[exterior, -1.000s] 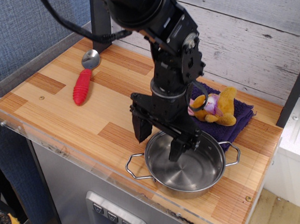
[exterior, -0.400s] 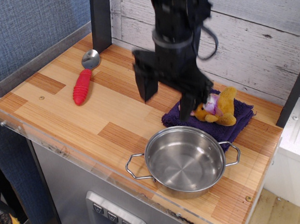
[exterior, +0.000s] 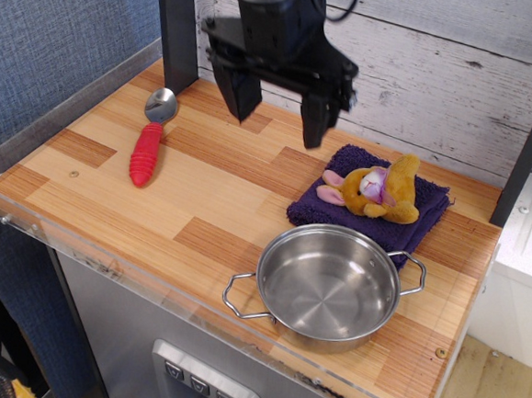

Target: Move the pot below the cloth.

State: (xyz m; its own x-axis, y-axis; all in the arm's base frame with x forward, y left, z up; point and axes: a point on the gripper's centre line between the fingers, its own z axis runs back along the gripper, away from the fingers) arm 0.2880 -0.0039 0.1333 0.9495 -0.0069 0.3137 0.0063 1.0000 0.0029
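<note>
The shiny steel pot [exterior: 328, 287] with two wire loop handles sits at the front right of the wooden table, empty, just in front of the dark purple cloth [exterior: 402, 233]. The pot's far rim touches or overlaps the cloth's front edge. My black gripper [exterior: 277, 117] hangs open and empty, high above the table's back middle, well up and left of the pot and the cloth.
A yellow and pink plush toy [exterior: 377, 191] lies on the cloth. A red-handled metal spoon [exterior: 148, 142] lies at the back left. A black post [exterior: 178, 26] stands at the back left. The table's front edge has a clear plastic lip [exterior: 149, 277].
My gripper has let go of the pot's rim and risen up and to the back left, away from the pot. The pot and cloth have stayed put.
</note>
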